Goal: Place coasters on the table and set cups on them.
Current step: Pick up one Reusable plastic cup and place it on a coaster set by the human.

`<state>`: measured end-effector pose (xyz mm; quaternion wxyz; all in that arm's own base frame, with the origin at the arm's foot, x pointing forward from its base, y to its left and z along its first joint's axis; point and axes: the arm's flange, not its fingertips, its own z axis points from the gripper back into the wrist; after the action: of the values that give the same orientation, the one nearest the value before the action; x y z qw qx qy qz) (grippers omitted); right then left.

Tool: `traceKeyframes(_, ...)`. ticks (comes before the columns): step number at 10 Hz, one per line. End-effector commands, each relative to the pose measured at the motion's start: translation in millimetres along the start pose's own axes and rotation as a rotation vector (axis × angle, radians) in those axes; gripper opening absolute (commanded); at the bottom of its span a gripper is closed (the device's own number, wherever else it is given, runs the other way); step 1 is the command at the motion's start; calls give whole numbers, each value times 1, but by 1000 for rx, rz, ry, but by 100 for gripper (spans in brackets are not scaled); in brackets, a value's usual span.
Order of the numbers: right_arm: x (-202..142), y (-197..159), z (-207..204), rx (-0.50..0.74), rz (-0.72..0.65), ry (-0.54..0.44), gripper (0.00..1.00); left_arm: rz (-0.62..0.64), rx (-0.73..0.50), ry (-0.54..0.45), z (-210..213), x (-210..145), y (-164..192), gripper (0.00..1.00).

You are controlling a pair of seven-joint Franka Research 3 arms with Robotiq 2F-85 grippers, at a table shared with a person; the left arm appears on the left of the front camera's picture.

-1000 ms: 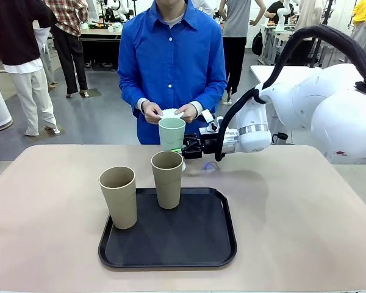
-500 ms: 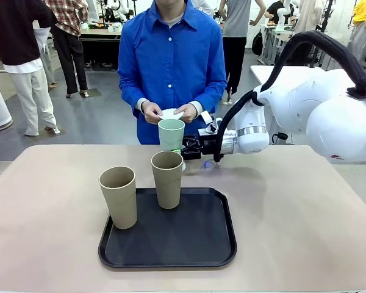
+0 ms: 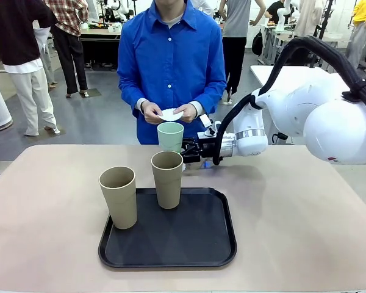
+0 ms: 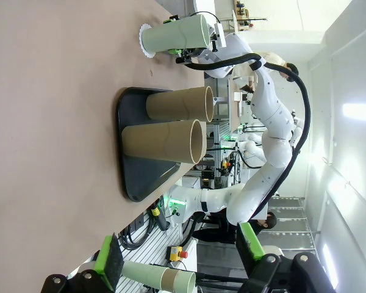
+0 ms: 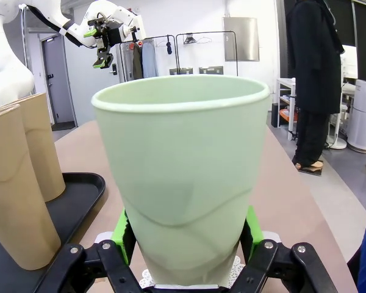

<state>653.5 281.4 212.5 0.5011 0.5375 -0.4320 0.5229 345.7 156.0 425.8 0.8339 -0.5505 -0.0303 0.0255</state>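
Mint green cup (image 3: 170, 137) has sunk slightly lower in the right pincer (image 3: 184, 149).
That pincer clamps the cup's lower part, its base on a lacy coaster (image 4: 146, 41) on the bench (image 3: 293, 207) behind the tray (image 3: 201, 244); left pincer (image 4: 180, 251) gapes wide.

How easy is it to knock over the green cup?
Probably fairly easy: the green cup is tall and narrower at its base than its rim, so a bump near the top could tip it. Its thin rim suggests it is light. The right hand grips it low, which should steady it.
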Motion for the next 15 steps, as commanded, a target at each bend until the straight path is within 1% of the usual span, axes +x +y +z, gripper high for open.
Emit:
traceKeyframes(1,1,-7,-1,25,-5,14,83,-4,-4,-5,2,0,-1,100)
traceKeyframes(3,-1,-8,0,23,-2,16,83,-4,-4,-5,2,0,-1,100)
traceKeyframes(4,-1,-8,1,17,-7,14,99,-4,-4,-5,2,0,-1,100)
traceKeyframes(5,-1,-9,1,21,-7,12,100,-4,-4,-5,2,0,-1,100)
traceKeyframes(15,1,-13,3,24,-5,13,100,-4,-4,-5,2,0,-1,100)
